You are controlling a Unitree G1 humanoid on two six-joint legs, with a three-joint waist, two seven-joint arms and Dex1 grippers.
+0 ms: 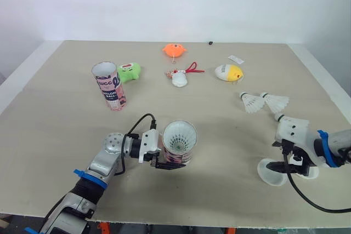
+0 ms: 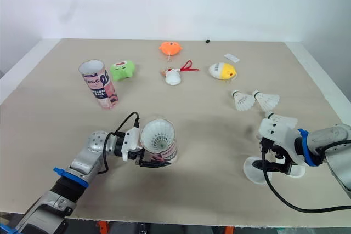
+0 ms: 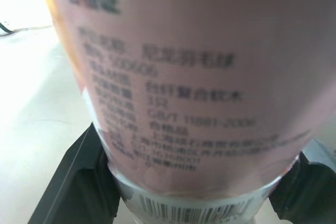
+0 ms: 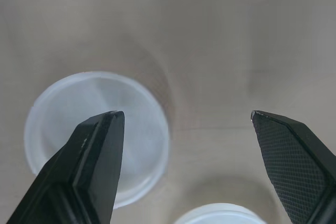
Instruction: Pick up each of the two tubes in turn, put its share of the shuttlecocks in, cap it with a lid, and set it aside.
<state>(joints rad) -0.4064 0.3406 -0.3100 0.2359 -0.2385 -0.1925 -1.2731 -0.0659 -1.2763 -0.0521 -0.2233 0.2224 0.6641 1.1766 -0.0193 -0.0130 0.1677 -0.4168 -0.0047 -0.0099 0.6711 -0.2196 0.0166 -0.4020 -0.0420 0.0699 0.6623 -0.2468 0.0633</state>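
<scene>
Near table's front edge (image 1: 219, 218), tube (image 1: 179, 145), lid (image 1: 270, 172)

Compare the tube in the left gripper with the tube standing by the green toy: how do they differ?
The held tube is clamped in the left gripper; the standing tube is free on the table beside the green toy. The held tube tilts its mouth toward the head camera; the standing tube is upright. A white shuttlecock shows inside the held tube; the standing tube's contents cannot be told. Both are pink, printed and uncapped.
</scene>
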